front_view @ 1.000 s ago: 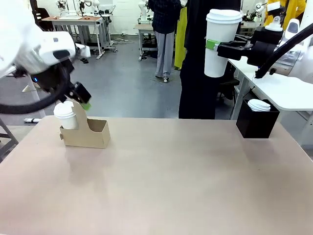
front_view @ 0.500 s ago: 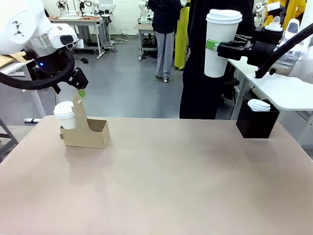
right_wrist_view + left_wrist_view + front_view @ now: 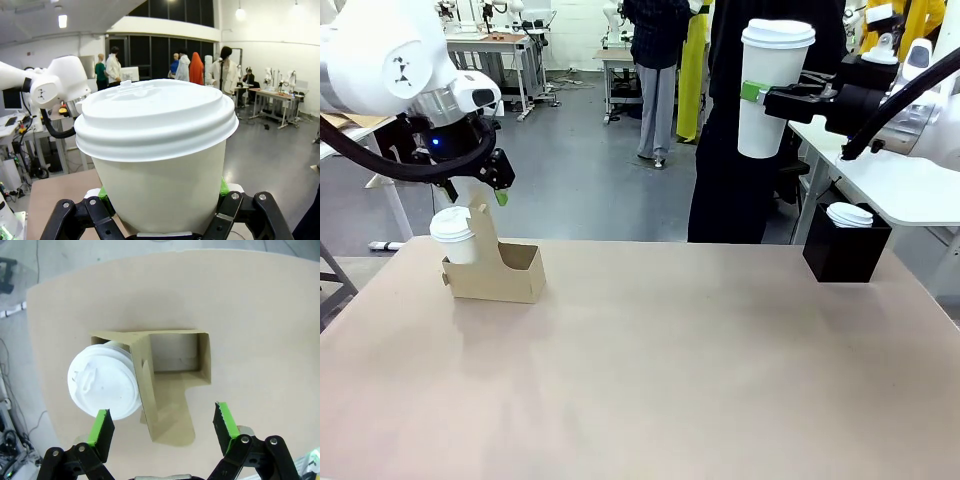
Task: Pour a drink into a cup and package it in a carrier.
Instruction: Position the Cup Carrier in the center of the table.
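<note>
My left arm (image 3: 390, 60) comes in from 9 o'clock. It curls over and its wrist points down at the table (image 3: 670, 380). My left gripper (image 3: 477, 190) hangs in the air just above the carrier (image 3: 510, 275). Its two fingers are wide apart and there is nothing between them. It is not touching anything.

The carrier sits flat on the table, out at 10 o'clock from the middle. A second cup (image 3: 455, 235) with a white lid stands upright in one of its holes. When I look down along my left fingers, that cup is at 9 o'clock of the tall handle panel (image 3: 150, 400). The space at 3 o'clock of the panel is bare.

My right arm (image 3: 945, 140) comes in from 3 o'clock and reaches out level, high above the table. My right gripper (image 3: 760, 92) is squeezed tight on the lidded cup (image 3: 770, 110), one finger on each side, a bit above the middle of the cup. The cup is upright and its lid is on. It hangs up at 1 o'clock, well apart from the carrier.

A black box (image 3: 845, 255) stands on the table at 2 o'clock with loose white lids (image 3: 850, 213) on top. A person in dark clothes (image 3: 720, 180) stands at 12 o'clock, behind the table.
</note>
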